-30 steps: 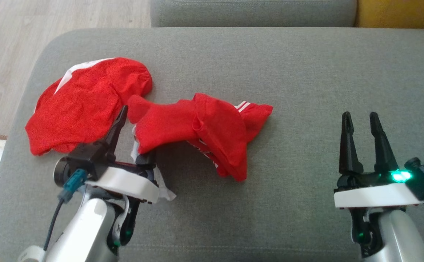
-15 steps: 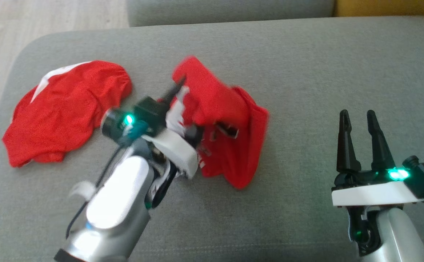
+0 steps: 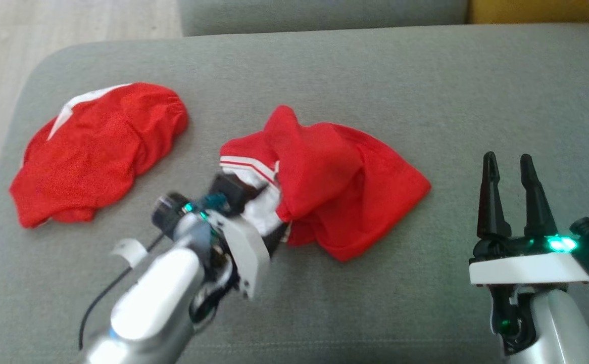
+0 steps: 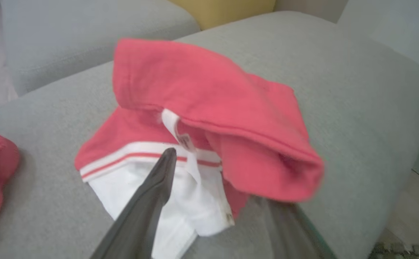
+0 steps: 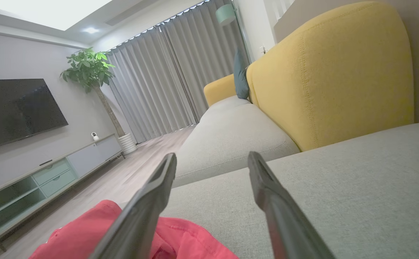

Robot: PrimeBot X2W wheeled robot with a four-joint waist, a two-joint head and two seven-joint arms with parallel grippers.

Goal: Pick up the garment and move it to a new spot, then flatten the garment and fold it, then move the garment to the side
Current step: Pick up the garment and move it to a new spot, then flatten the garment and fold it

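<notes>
Garment (image 3: pixel 335 192): red w/ white striped trim & white inner panel, crumpled, one flap folded over itself. Lies approx. mid sofa cushion (image 3: pixel 375 76), about midway between cushion's front and back.

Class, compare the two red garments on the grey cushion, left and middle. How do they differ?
The left garment lies spread fairly flat; the middle garment is bunched, one flap folded over. The left garment shows a white patch at its far edge; the middle garment shows a striped white band and white fabric on its left side. Both are red and lie on the grey cushion.
</notes>
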